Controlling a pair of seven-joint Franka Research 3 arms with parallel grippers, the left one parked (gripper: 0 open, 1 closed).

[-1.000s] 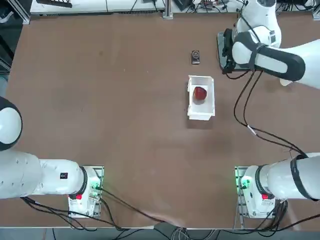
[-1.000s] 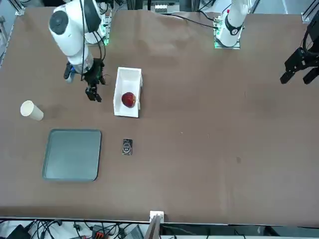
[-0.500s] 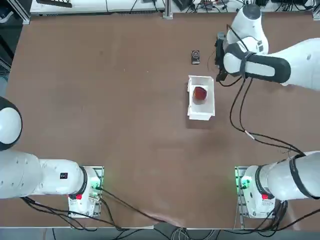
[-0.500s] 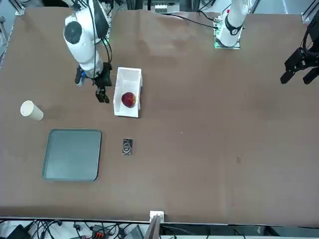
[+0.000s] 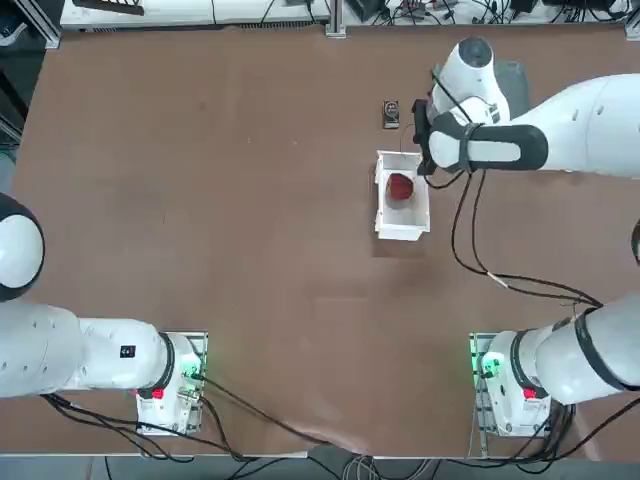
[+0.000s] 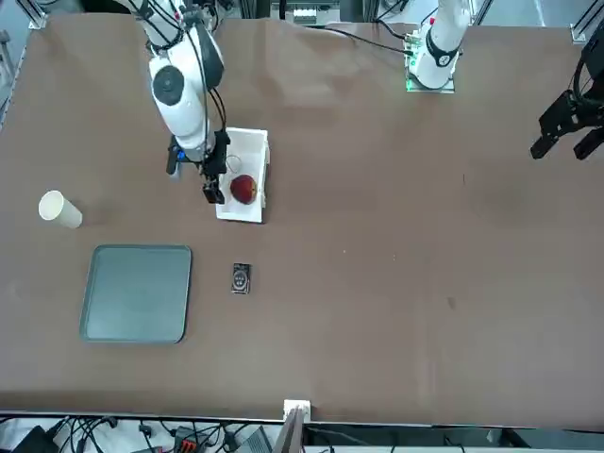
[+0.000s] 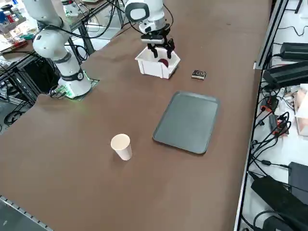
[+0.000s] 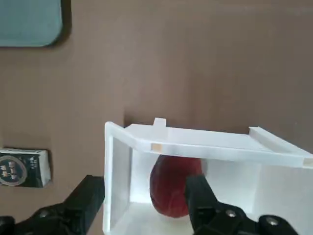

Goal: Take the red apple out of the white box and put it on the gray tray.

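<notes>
Tool now hovers open at the white box.

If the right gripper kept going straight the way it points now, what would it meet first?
Probably the white box or the red apple: the open right gripper straddles a box wall, one finger lined up with the apple. Which comes first is unclear, as depth is hard to judge.
</notes>
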